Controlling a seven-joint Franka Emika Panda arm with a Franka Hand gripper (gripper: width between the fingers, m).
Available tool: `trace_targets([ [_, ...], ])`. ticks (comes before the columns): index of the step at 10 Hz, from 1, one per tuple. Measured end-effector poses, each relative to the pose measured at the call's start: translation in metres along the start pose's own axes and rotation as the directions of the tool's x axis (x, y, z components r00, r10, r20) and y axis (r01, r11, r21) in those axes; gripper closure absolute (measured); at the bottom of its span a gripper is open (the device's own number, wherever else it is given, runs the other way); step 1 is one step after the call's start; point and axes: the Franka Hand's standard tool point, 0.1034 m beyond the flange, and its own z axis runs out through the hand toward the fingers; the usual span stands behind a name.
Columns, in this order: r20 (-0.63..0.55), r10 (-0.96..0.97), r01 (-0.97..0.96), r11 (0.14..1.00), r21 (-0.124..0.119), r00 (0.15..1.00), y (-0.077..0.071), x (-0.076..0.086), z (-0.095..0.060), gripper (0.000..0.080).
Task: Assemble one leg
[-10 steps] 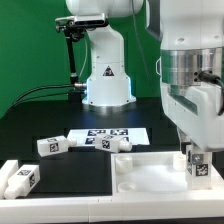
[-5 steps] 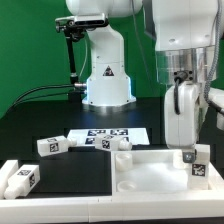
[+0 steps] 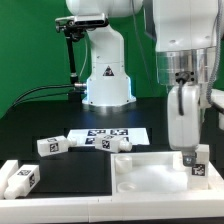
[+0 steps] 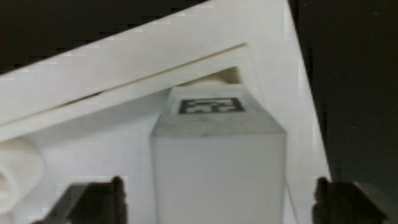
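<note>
A white leg [image 3: 198,166] with a black-and-white tag stands upright in the corner of the large white tray-like piece [image 3: 145,172] on the exterior view's right. My gripper [image 3: 189,152] hangs right over it. In the wrist view the leg [image 4: 221,150] fills the middle, tag facing the camera. My gripper [image 4: 217,208] is open, with a dark finger [image 4: 100,203] on each side of the leg and a small gap at each. Other legs lie on the table: one [image 3: 52,146] at the left, one [image 3: 22,178] at the front left, one [image 3: 108,143] by the tray.
The marker board [image 3: 112,132] lies flat behind the tray. The white robot base [image 3: 107,72] stands at the back with a black post and cables beside it. A green wall closes the back.
The hand has turned about its vertical axis over the leg, showing its narrow side now. The leg stays in the tray corner. Hardly anything moved in the last half second.
</note>
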Motion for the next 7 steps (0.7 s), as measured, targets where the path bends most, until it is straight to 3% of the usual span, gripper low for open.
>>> trace_targets([
  [1,0.018,-0.028,0.028,0.999,0.020,0.999,-0.004,-0.004,-0.018,0.0186],
  [3,0.029,-0.037,0.035,0.998,0.049,0.999,-0.011,0.002,-0.035,0.0158],
  [7,0.018,-0.037,0.036,0.999,0.035,0.999,-0.008,0.005,-0.025,0.0151],
])
